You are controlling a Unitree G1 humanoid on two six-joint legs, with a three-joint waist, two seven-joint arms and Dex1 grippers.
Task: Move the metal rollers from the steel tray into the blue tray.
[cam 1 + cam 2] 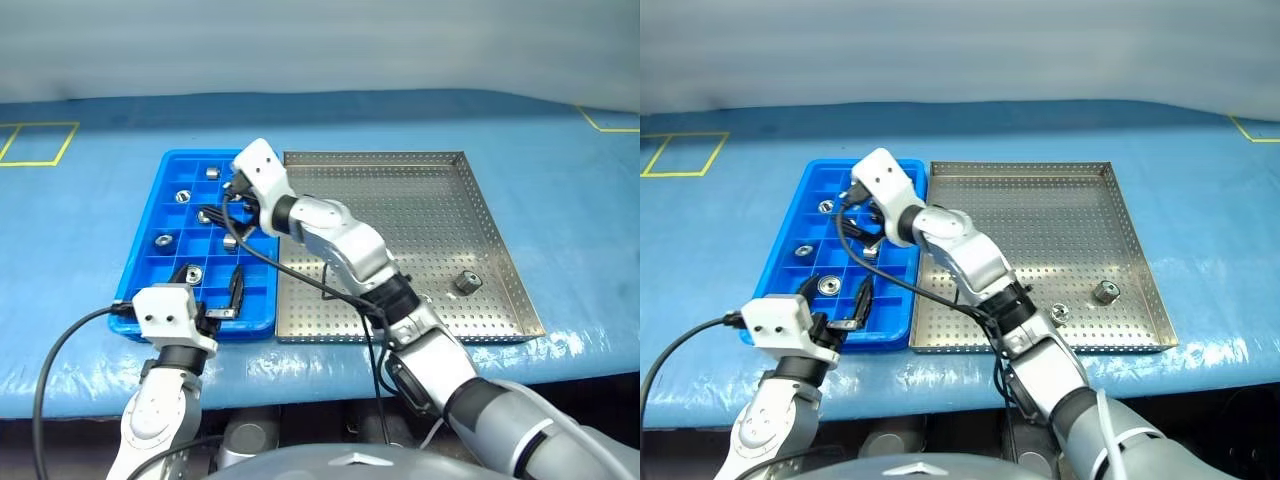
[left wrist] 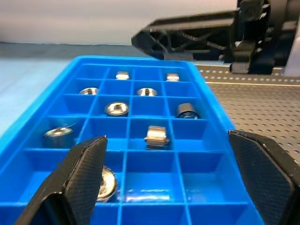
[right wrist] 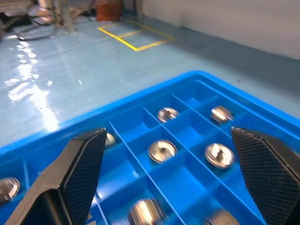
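The blue tray [image 1: 172, 170] lies left of the steel tray [image 1: 420, 200], their sides touching. Several metal rollers rest in the blue tray's compartments, such as one roller [image 1: 162, 240] near its left side and another [image 2: 157, 136] in the left wrist view. Two rollers lie in the steel tray's near right part, one roller [image 1: 1105, 292] and a second roller [image 1: 1061, 312]. My right gripper [image 1: 222, 205] reaches across from the right and hovers open over the blue tray's middle, holding nothing. My left gripper [image 1: 232, 298] is open and empty over the blue tray's near edge.
Both trays sit on a blue table cover [image 1: 560, 200]. Yellow tape marks [image 1: 40, 143] show at the far left and far right. My right arm [image 1: 350, 250] crosses above the steel tray's left half.
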